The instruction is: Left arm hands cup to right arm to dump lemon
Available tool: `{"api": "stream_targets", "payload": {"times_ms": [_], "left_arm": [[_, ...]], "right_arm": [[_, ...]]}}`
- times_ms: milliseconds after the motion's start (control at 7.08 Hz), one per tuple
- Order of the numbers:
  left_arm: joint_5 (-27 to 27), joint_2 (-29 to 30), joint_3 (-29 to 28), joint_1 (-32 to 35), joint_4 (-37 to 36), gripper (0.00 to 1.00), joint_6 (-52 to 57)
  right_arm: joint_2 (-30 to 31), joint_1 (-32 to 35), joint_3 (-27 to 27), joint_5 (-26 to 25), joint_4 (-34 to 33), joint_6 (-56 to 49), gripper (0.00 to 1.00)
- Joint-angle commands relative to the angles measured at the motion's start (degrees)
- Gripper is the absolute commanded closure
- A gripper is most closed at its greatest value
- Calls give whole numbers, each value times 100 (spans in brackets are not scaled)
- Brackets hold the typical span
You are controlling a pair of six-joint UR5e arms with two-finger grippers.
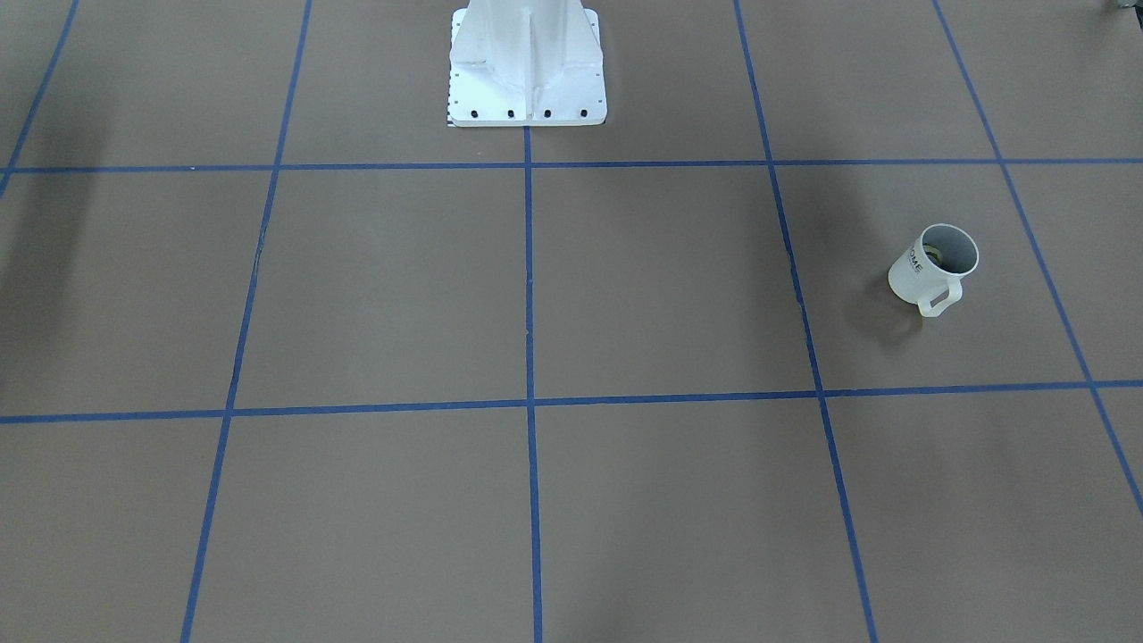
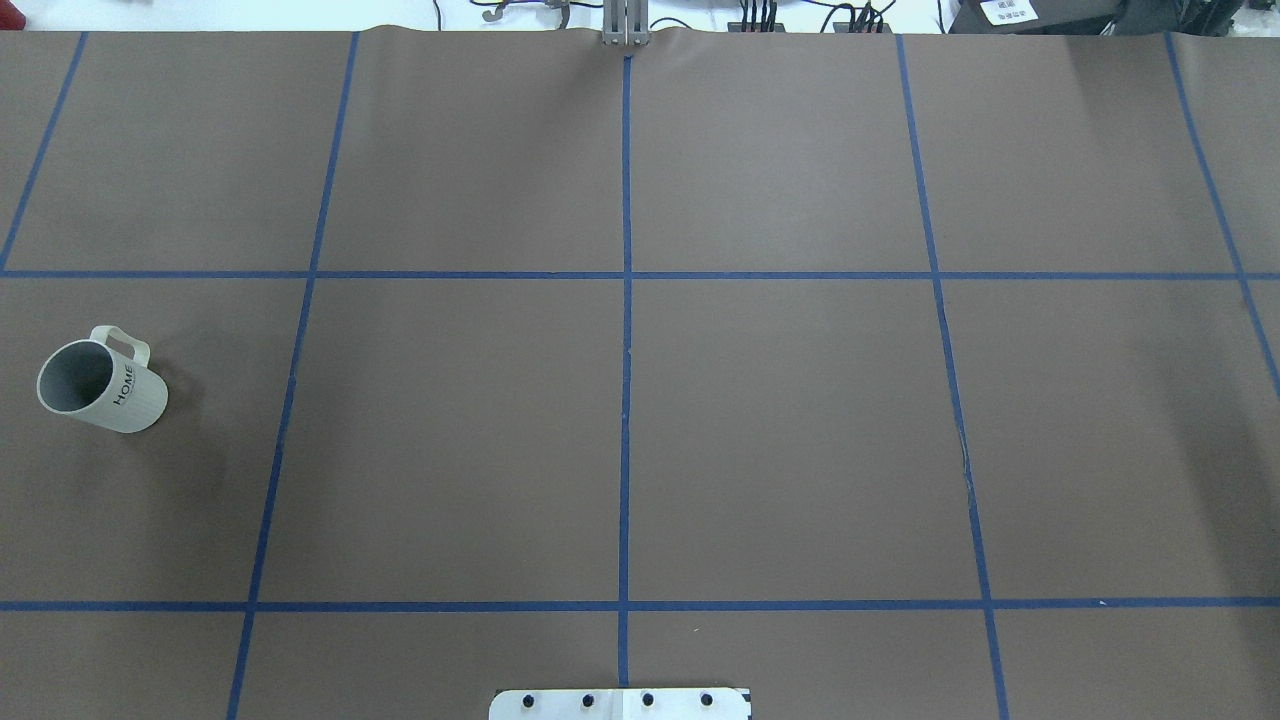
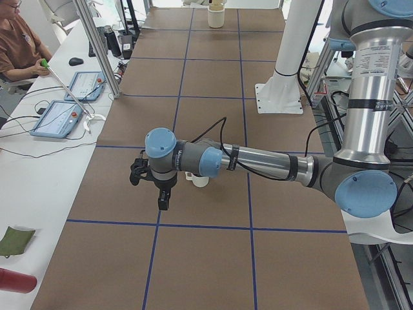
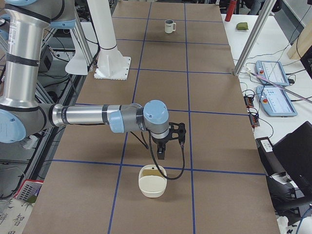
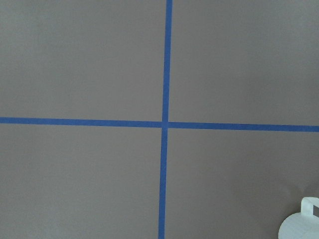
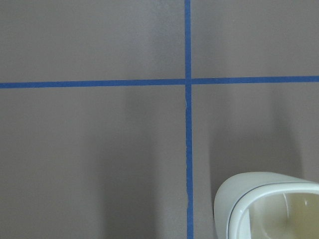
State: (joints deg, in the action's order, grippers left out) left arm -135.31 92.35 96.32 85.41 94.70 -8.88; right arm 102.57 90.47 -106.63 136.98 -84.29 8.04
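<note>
In the exterior left view, the left arm (image 3: 258,161) is extended across mid-frame, with the left gripper (image 3: 162,201) pointed down; its opening cannot be told. Just behind the forearm, the cup (image 3: 200,180) is stood upright, long axis vertical, mouth up, handle toward the overhead frame's top. The lemon (image 1: 935,254) is contained inside. The opening of the right gripper (image 4: 162,152) cannot be told either.

Brown table (image 2: 780,430), blue tape grid (image 2: 625,400), cream tub (image 4: 151,187), perhaps a bowl
</note>
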Motion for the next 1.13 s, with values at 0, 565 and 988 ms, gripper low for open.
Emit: {"api": "stream_targets", "payload": {"times_ms": [0, 565, 988], "left_arm": [[-101, 238, 158, -593, 408, 0, -578], [-163, -161, 404, -1489, 1343, 0, -2970], [363, -850, 414, -2026, 2123, 0, -3393]], "right_arm": [[-9, -3, -41, 65, 9, 49, 0], [-71, -144, -165, 171, 18, 110, 0], [-79, -144, -182, 215, 27, 154, 0]]}}
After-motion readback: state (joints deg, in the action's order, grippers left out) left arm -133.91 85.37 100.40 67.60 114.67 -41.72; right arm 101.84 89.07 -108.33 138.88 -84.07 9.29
